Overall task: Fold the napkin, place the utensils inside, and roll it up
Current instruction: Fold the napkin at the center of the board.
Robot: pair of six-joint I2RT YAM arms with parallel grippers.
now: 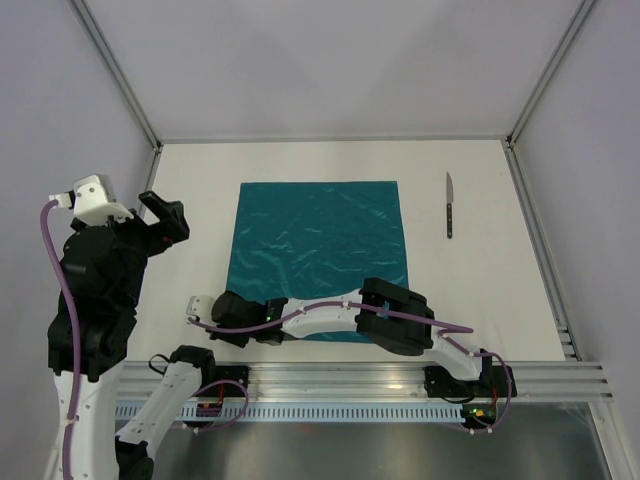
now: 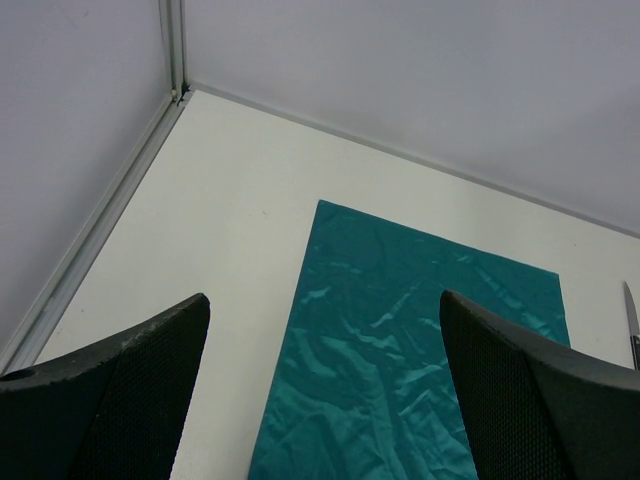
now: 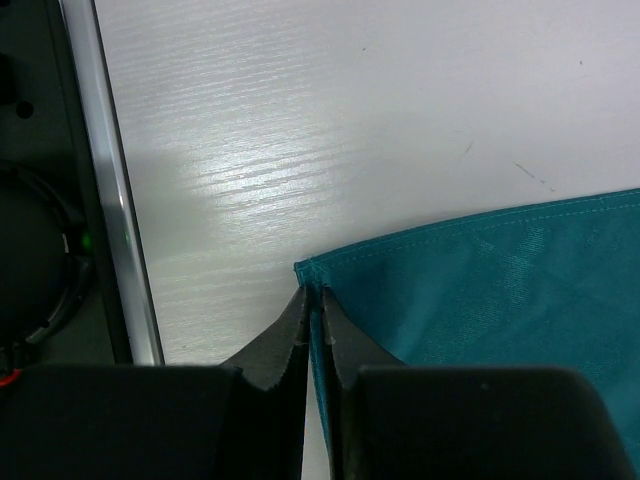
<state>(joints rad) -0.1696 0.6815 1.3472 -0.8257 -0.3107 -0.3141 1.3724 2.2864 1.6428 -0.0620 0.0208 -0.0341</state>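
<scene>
The napkin (image 1: 318,255) lies flat and unfolded at the centre of the table (image 1: 200,180), and the knife (image 1: 449,205) lies well apart from it to the right, parallel to its right edge with the blade pointing to the far side. The right gripper (image 3: 312,295) reaches across to the napkin's near-left corner, fingers pinched together on the hem there. The left gripper (image 1: 163,212) is raised left of the napkin, fingers spread and holding nothing.
</scene>
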